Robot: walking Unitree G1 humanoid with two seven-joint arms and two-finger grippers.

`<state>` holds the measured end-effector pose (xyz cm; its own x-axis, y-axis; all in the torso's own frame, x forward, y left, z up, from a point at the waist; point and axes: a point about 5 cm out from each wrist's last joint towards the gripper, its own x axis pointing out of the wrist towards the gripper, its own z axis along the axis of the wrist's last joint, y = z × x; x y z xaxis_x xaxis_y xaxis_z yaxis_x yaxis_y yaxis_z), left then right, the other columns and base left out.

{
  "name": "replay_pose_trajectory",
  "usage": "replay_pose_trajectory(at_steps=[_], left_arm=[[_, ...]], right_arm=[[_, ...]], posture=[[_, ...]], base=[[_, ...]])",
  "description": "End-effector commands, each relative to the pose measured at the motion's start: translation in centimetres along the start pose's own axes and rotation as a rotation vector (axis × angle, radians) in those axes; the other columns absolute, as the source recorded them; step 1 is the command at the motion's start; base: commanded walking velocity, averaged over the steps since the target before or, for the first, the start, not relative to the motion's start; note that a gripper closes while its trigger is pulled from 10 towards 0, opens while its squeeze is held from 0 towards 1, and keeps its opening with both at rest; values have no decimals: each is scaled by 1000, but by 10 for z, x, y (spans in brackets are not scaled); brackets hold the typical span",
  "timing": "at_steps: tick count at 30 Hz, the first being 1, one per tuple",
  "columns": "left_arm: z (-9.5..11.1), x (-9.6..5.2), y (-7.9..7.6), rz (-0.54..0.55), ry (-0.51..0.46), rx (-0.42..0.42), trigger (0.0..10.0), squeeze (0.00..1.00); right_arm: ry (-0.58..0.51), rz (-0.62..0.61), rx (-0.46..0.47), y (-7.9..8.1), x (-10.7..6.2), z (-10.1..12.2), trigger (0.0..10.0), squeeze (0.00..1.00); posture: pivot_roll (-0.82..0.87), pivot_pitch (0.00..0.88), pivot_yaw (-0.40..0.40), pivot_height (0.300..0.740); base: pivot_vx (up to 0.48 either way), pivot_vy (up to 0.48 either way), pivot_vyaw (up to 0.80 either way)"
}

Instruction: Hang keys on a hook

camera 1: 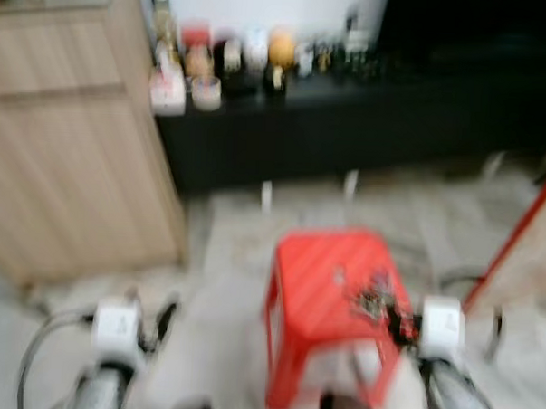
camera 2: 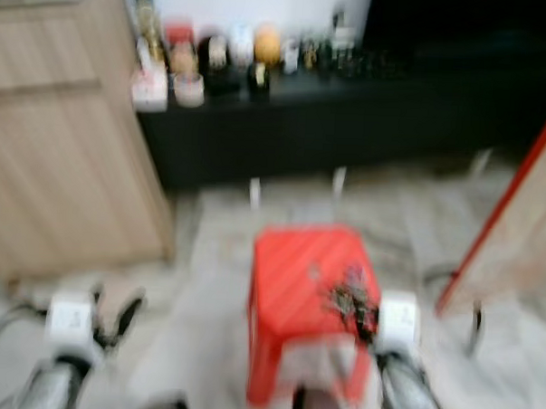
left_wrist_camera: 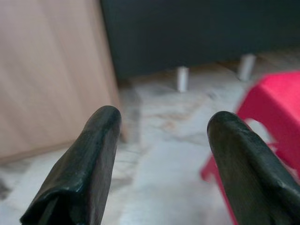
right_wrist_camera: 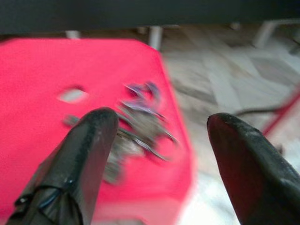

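Observation:
A bunch of keys (camera 1: 370,295) (right_wrist_camera: 138,126) lies on the right part of a red plastic stool (camera 1: 329,279) on the floor in front of me. My right gripper (right_wrist_camera: 161,154) is open just short of the keys, its fingers (right_wrist_camera: 89,154) wide apart with nothing between them. Its wrist (camera 1: 442,328) sits at the stool's right side. My left gripper (left_wrist_camera: 161,154) is open and empty, held low to the left of the stool (left_wrist_camera: 276,108), over the floor. The head views are blurred.
A light wooden cabinet (camera 1: 67,141) stands at the left. A low black sideboard (camera 1: 367,118) with several small figures runs along the back. A red-framed board (camera 1: 525,234) leans at the right. Cables lie on the marble floor (camera 1: 225,257).

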<state>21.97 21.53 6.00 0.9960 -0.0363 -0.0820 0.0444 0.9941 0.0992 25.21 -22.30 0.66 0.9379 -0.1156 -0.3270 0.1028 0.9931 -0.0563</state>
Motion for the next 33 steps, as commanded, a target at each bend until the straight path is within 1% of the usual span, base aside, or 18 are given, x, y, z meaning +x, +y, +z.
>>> replay_pose_trajectory(at_steps=[1, 4, 8, 9, 14, 15, 16, 19, 23, 24, 25, 26, 28, 33], left_arm=[[-7, -5, 7, 23, 37, 20, 10000, 0], [-7, -6, 7, 26, 40, 20, 10000, 0], [-7, -6, 7, 25, 39, 20, 10000, 0], [-7, -6, 7, 23, 39, 21, 10000, 0], [-6, -8, 7, 21, 37, 23, 10000, 0], [-6, -9, 8, 21, 39, 26, 10000, 0], [-6, -10, 8, 22, 40, 26, 10000, 0], [-5, -13, 9, 10, 47, 39, 10000, 0], [-5, -15, 11, 7, 50, 47, 10000, 0], [-4, -16, 13, 5, 50, 51, 10000, 0], [-4, -17, 13, 5, 50, 52, 10000, 0], [-3, -17, 14, 5, 51, 54, 10000, 0], [-3, -18, 14, 5, 52, 57, 10000, 0], [-2, -20, 13, 2, 57, 58, 10000, 0]], right_arm=[[-4, 28, 12, 11, 1, 0, 10000, 0], [4, 32, 9, 11, 2, 0, 10000, 0], [31, 76, 16, 14, 4, -1, 10000, 0], [37, 80, 3, 14, 6, -2, 10000, 0], [62, 57, -3, 10, 11, -3, 10000, 0], [78, 29, 39, 7, 15, -2, 10000, 0], [83, 17, 58, 6, 16, -1, 10000, 0], [104, -10, 96, 3, 24, 3, 10000, 0], [112, -20, 130, 2, 29, 7, 10000, 0], [122, -45, 186, 0, 32, 9, 10000, 0], [124, -53, 204, 0, 33, 10, 10000, 0], [128, -54, 206, 0, 34, 11, 10000, 0], [147, -36, 177, 2, 37, 12, 10000, 0], [174, -23, 160, 4, 39, 12, 10000, 0]], posture=[[62, 0, -22, 580], [61, 0, -21, 580], [60, 0, -18, 580], [62, 0, -17, 580], [76, 0, -16, 580], [79, 0, -15, 580], [83, 0, -13, 580], [90, 0, -6, 580], [98, 0, -1, 580], [105, 0, 0, 580], [105, 0, 1, 580], [105, 0, 1, 580], [105, 0, 1, 580], [111, 0, -1, 580]], base=[[0, 0, 0], [0, 0, 0], [0, 0, 0], [0, 0, 0], [0, 0, 0], [0, 0, 0], [0, 0, 0], [0, 0, 0], [0, 0, 0], [0, 0, 0], [0, 0, 0], [0, 0, 0], [0, 0, 0], [0, 0, 0]])
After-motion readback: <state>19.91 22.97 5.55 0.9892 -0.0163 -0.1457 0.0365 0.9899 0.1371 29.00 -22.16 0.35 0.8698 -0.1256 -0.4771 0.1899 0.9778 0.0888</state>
